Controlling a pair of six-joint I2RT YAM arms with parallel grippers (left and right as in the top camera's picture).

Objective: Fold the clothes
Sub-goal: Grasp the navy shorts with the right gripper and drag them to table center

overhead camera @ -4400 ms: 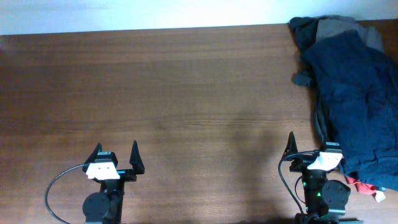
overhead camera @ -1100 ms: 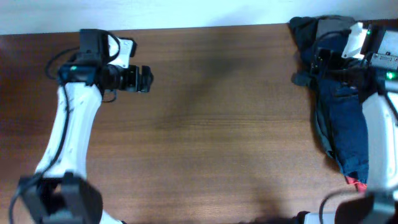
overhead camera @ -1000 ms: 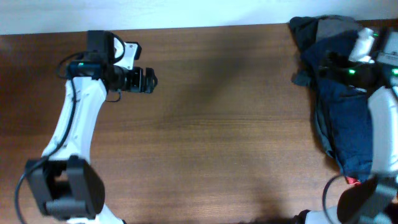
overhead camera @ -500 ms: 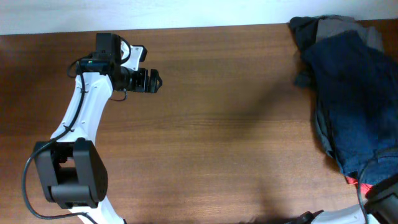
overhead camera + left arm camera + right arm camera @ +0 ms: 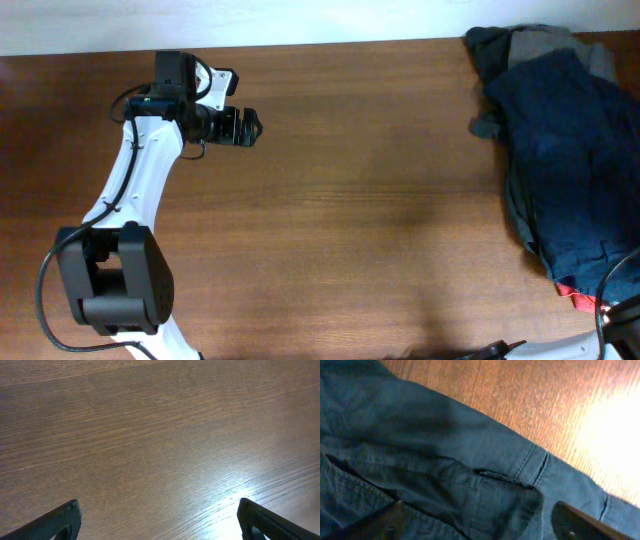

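The clothes lie in a pile at the table's right edge. Dark navy shorts (image 5: 565, 150) are on top, with a grey piece (image 5: 545, 42) and a charcoal piece (image 5: 487, 45) at the far end and a small red piece (image 5: 575, 293) at the near end. My left gripper (image 5: 245, 125) is open and empty over bare wood at the far left; its wrist view (image 5: 157, 515) shows only tabletop. My right gripper (image 5: 477, 515) is open, close above the navy fabric (image 5: 420, 450) near a seam and hem. It is out of the overhead view.
The wooden table (image 5: 350, 220) runs between the left arm and the pile. A white wall borders the table's far edge (image 5: 320, 42). A cable of the right arm (image 5: 608, 305) shows at the bottom right corner.
The right arm, over the pile a second ago, has left the overhead view. The left gripper has shifted slightly right along the far side and now holds still.
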